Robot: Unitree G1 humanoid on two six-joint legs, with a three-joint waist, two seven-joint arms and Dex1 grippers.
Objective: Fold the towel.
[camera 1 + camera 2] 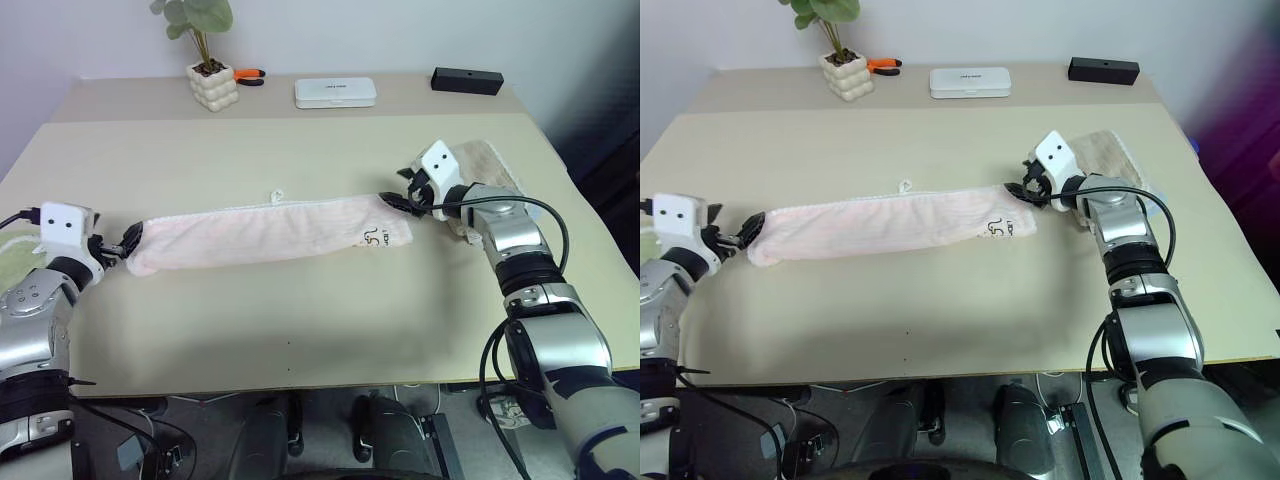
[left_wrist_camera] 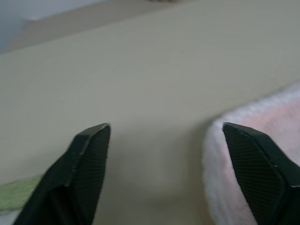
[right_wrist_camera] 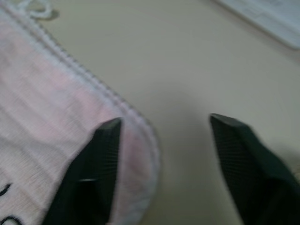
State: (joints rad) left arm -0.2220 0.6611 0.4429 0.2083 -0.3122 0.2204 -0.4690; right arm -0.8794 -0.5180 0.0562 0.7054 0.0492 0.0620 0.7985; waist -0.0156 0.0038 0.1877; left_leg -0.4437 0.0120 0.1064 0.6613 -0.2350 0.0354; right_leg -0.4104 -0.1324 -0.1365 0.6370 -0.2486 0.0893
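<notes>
The pale pink towel (image 1: pixel 260 232) lies on the table as a long narrow strip running left to right, with a dark motif (image 1: pixel 375 238) near its right end and a small white loop (image 1: pixel 276 196) on its far edge. My left gripper (image 1: pixel 128 243) sits at the strip's left end, open, with the towel (image 2: pixel 276 110) beside one finger (image 2: pixel 89 159) and nothing between the two. My right gripper (image 1: pixel 398 203) is at the right end, open. One of its fingers (image 3: pixel 105 154) rests over the towel's corner (image 3: pixel 42 93).
A beige folded towel (image 1: pixel 490 160) lies under my right forearm. A green cloth (image 1: pixel 15 260) sits at the table's left edge. Along the back stand a potted plant (image 1: pixel 212 85), orange-handled pliers (image 1: pixel 248 75), a white box (image 1: pixel 335 92) and a black box (image 1: pixel 467 80).
</notes>
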